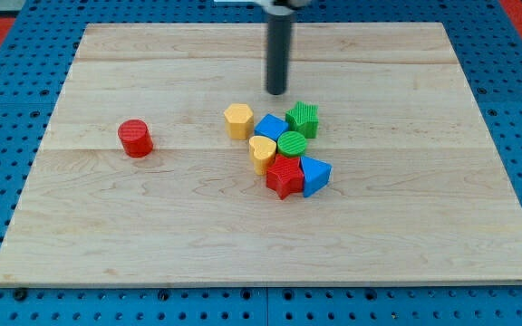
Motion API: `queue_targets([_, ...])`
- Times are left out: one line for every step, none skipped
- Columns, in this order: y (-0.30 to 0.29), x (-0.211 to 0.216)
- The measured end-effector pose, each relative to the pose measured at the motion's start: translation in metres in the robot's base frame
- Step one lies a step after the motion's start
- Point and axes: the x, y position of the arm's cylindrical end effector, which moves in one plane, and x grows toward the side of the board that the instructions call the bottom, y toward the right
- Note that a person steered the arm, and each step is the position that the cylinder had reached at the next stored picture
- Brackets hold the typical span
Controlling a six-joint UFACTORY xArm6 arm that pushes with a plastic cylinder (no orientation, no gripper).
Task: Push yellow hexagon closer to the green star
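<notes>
The yellow hexagon (238, 119) sits at the left end of a cluster near the board's middle. The green star (303, 118) is at the cluster's upper right, with a blue block (271, 127) between the two. My tip (277, 92) rests on the board just above the cluster, up and to the right of the hexagon and up and to the left of the star, touching neither.
The cluster also holds a yellow heart (262, 151), a green cylinder (292, 144), a red star (285, 176) and a second blue block (314, 175). A red cylinder (135, 138) stands alone at the left. The wooden board (107, 226) lies on a blue pegboard.
</notes>
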Motion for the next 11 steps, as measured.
queue_targets([-0.061,0.012])
queue_targets([-0.088,0.052])
queue_targets([-0.092,0.075])
queue_targets([-0.087,0.075])
queue_targets([-0.073,0.077])
queue_targets([-0.051,0.077])
queue_targets([-0.03,0.084])
queue_targets([-0.03,0.087])
queue_targets([-0.029,0.082])
queue_targets([-0.027,0.05])
queue_targets([-0.005,0.016])
